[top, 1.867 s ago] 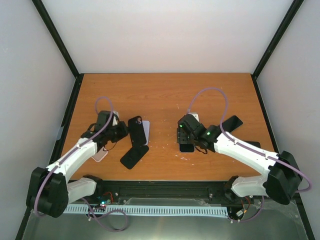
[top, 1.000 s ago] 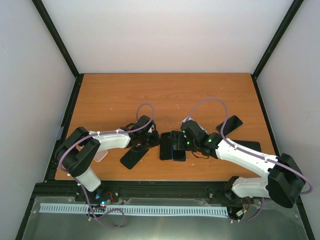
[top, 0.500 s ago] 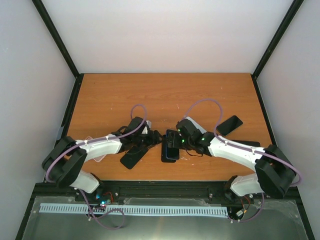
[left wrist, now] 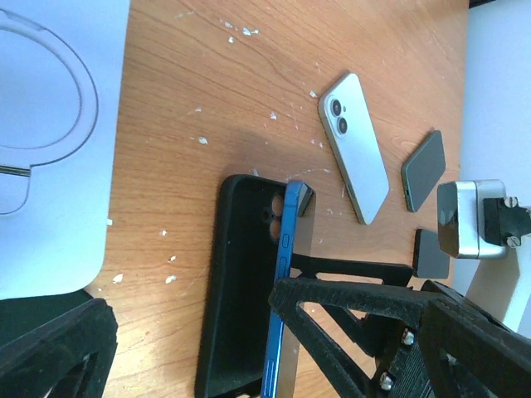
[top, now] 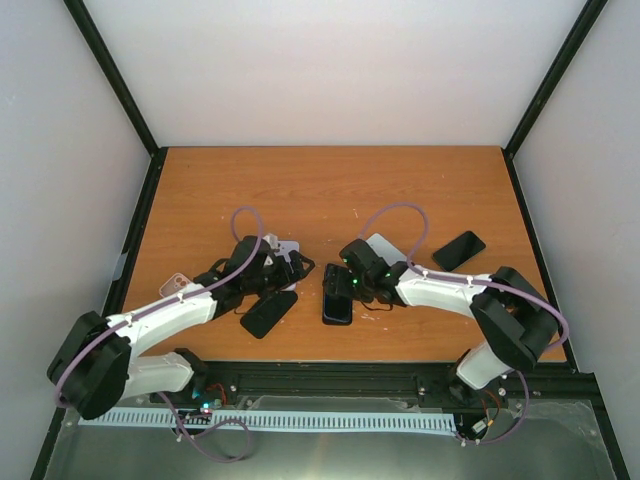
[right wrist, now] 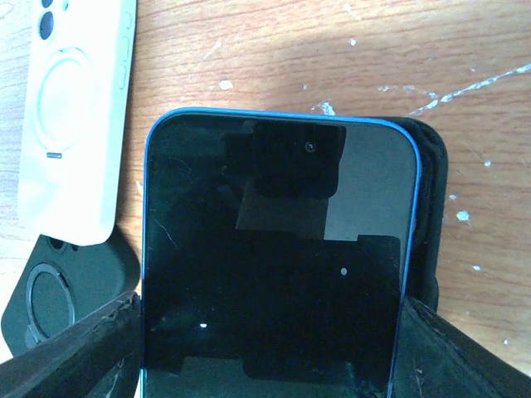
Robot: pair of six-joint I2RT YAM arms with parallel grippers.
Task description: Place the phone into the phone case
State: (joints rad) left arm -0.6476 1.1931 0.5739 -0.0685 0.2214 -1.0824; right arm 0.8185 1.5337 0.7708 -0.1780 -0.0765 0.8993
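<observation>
Wooden table [top: 330, 190]: phone case [left wrist: 241, 282], phones [left wrist: 355, 145]

A wooden table [top: 330, 190] with an orange-brown top, flecked with small white scuffs, fills the middle of the enclosure. Behind the table stands a plain white back wall [top: 340, 70]. A white left wall [top: 50, 200] and right wall [top: 600, 200] flank the table. Black frame posts [top: 110, 75] rise from the table's far corners. A black rail [top: 330, 378] runs along the table's near edge, with a white slotted strip [top: 300, 420] in front of it. The light is soft and even.

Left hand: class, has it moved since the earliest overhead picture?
Yes. The left hand has shifted right, away from the left edge of the table and toward its middle.
</observation>
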